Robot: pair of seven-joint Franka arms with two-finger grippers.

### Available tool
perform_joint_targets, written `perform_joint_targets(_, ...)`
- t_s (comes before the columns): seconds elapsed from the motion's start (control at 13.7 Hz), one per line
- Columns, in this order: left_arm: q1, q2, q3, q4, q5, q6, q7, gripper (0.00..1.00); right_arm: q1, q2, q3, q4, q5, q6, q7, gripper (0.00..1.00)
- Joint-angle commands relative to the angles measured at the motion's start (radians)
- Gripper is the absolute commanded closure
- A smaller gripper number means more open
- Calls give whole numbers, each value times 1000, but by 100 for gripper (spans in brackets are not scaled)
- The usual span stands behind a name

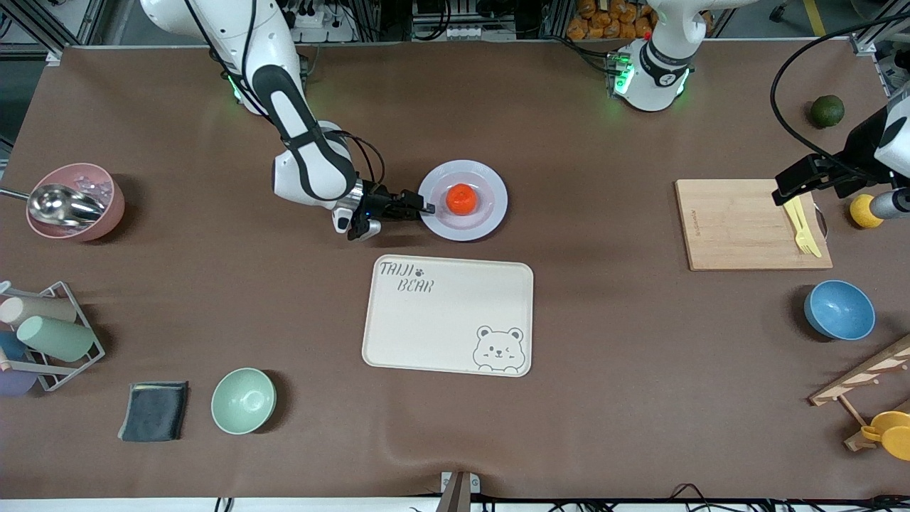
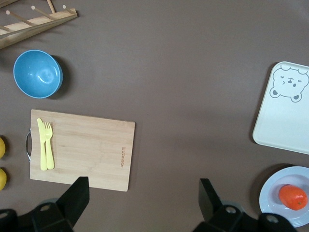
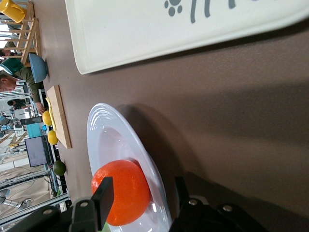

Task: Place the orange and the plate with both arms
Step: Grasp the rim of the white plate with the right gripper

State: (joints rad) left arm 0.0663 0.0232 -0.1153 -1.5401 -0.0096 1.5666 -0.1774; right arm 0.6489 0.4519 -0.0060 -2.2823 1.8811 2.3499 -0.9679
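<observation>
The orange (image 1: 461, 199) lies in the middle of the pale plate (image 1: 498, 203), which rests on the brown table just farther from the front camera than the bear tray. My right gripper (image 1: 425, 209) is low at the plate's rim on the right arm's side. In the right wrist view its jaws stand astride the rim (image 3: 104, 130), one finger over the plate beside the orange (image 3: 128, 193), the other outside the rim, with gaps showing. My left gripper (image 1: 785, 186) hangs open and empty over the cutting board's end. The left wrist view shows plate (image 2: 273, 193) and orange (image 2: 292, 196) at its edge.
The cream bear tray (image 1: 448, 313) lies nearer the front camera than the plate. A wooden cutting board (image 1: 739, 224) with a yellow fork (image 1: 802, 226), a blue bowl (image 1: 839, 309), a lemon (image 1: 864, 211) and a green fruit (image 1: 827, 111) are at the left arm's end. A mint bowl (image 1: 243, 400) and pink bowl (image 1: 75, 201) are at the right arm's end.
</observation>
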Motion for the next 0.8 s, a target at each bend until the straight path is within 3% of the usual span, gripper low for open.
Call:
perform_joint_targets(0.0, -3, -9, 5, 0, 0, -16, 12, 0, 17, -1, -6, 0, 42, 14, -12, 47)
perform_joint_targets(0.22, 1, -19, 8, 2, 5, -16, 16, 0, 47, 1, -6, 0, 78, 40, -20, 57)
perform_joint_targets(0.44, 0, -20, 8, 2, 5, -26, 13, 0, 60, -1, -6, 1, 84, 69, -22, 58)
perform_joint_targets(0.51, 0, -20, 8, 2, 5, -28, 12, 0, 61, -1, -6, 1, 87, 69, -22, 64)
perform_joint_targets(0.73, 0, -19, 8, 5, 5, -28, 15, 0, 63, -7, -6, 1, 90, 81, -23, 100)
